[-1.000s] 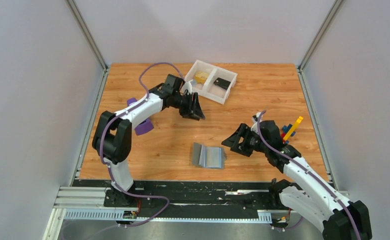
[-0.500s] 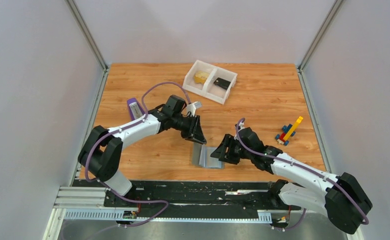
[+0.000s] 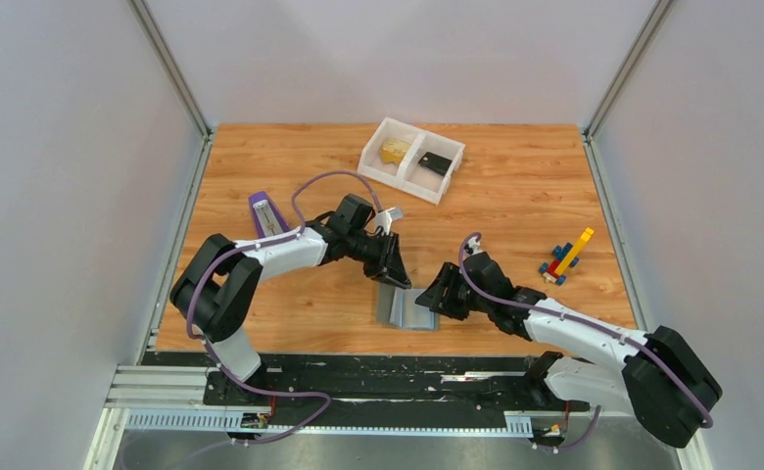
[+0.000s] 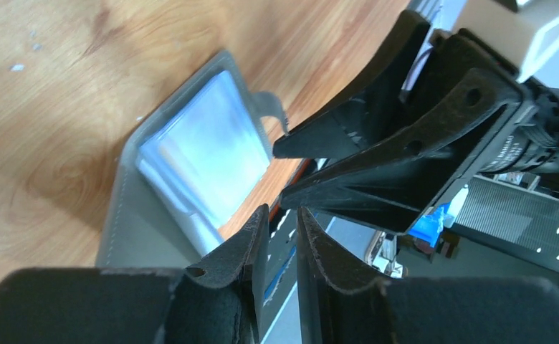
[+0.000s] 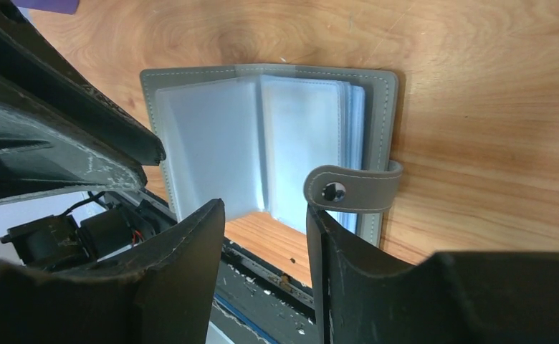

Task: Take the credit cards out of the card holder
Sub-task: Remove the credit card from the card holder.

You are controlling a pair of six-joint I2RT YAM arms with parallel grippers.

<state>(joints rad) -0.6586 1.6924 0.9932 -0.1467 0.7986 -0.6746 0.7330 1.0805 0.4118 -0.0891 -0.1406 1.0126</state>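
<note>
Card holder (image 3: 409,307) lies open, inside up, on the desk (image 3: 515,196), close to the near edge and between the two arms. Some gold cards (image 3: 393,152) sit in the left compartment of the white tray (image 3: 425,133) at the far side. The clear sleeves (image 5: 212,143) facing us show no gold. Whether the stacked sleeves on the strap side hide a card, we cannot tell.

Left jaws: open only a slit, holding nothing, poised at the holder's far edge. Right jaws: parted wider, also empty, low over the holder's right side beside the snap strap (image 5: 348,190).

Risks, as we judge them:
- The two sets of jaws crowd each other over one small thing. A careless reach by either could knock the other.
- Nothing pins the holder, so a pull on a card may drag it along, or push it off the wood onto the black rail (image 3: 378,367).
- The slick sleeve film may get pinched instead of a card.
- The loose strap may snag a finger.

Room: bare wood runs from the holder to the tray. The toy bricks (image 3: 566,257) on the right and the purple object (image 3: 263,213) on the left are well apart.
</note>
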